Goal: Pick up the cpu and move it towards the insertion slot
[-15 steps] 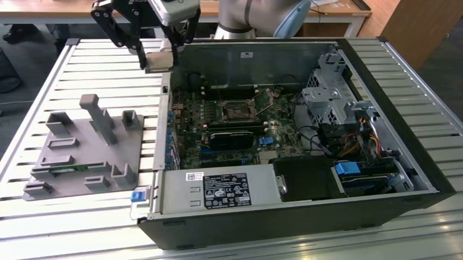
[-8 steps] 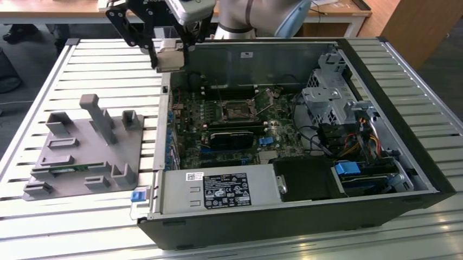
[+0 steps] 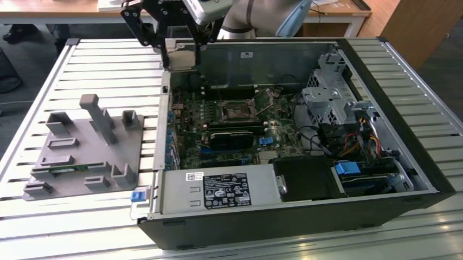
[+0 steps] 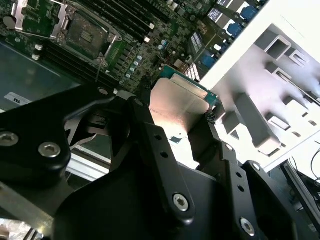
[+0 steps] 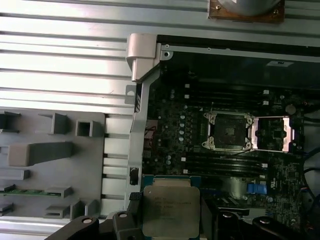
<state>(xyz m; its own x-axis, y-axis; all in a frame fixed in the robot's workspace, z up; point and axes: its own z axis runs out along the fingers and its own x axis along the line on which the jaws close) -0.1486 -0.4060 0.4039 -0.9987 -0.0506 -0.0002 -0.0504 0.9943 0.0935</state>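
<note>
2 black fingers [image 4: 150,150] of hand [image 5: 167,220] clamped on cpu [image 5: 170,210], hiding its side edges; silvery top facing first wrist view. Held flat above open case's edge, well apart from insertion slot [image 5: 229,131]. Square, without long axis.

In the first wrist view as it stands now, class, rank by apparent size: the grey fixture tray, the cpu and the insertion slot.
1. grey fixture tray
2. cpu, held in the gripper
3. insertion slot

The cpu is nearer the camera, so its lead over the slot is only apparent.
</note>
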